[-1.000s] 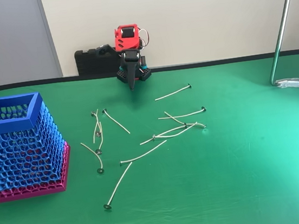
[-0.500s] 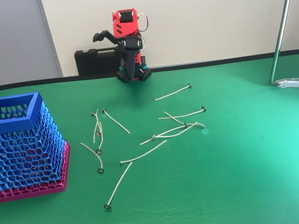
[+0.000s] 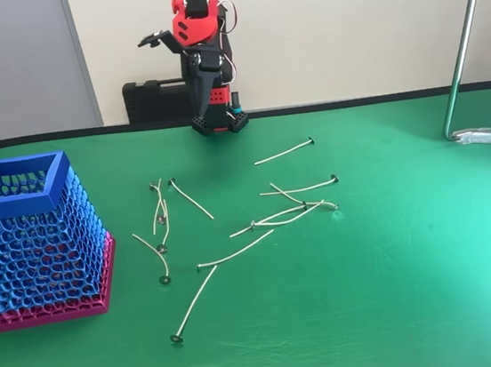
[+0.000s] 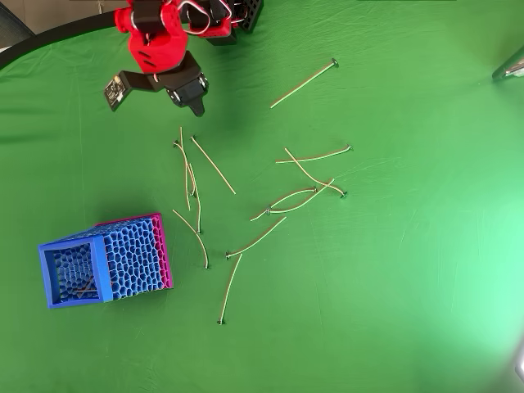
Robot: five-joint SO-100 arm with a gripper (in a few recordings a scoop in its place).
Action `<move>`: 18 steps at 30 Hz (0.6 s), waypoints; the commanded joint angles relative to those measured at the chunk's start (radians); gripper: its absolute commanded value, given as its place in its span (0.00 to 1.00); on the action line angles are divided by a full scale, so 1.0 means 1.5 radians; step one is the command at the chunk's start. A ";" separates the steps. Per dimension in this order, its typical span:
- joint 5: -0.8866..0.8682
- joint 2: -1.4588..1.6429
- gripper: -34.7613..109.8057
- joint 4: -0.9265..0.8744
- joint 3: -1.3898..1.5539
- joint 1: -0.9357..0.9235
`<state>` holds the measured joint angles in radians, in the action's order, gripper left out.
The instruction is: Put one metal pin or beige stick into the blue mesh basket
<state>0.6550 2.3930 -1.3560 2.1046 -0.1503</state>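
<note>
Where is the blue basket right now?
The blue mesh basket stands on the green table at the left in the fixed view, and at lower left in the overhead view, left of the scattered beige sticks.

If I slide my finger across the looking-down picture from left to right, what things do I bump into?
Blue mesh basket → the robot's gripper up top → the scattered beige sticks on the green table → a metal clamp at the right edge.

Red-black arm point(image 3: 200, 50), black base, thin wires.
</note>
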 commanded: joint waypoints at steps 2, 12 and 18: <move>0.059 -0.047 0.25 -0.001 -0.044 -0.036; 0.124 -0.209 0.25 -0.001 -0.129 -0.086; 0.145 -0.299 0.26 -0.001 -0.143 -0.095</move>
<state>0.8636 1.9696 -1.3560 1.9374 -0.2884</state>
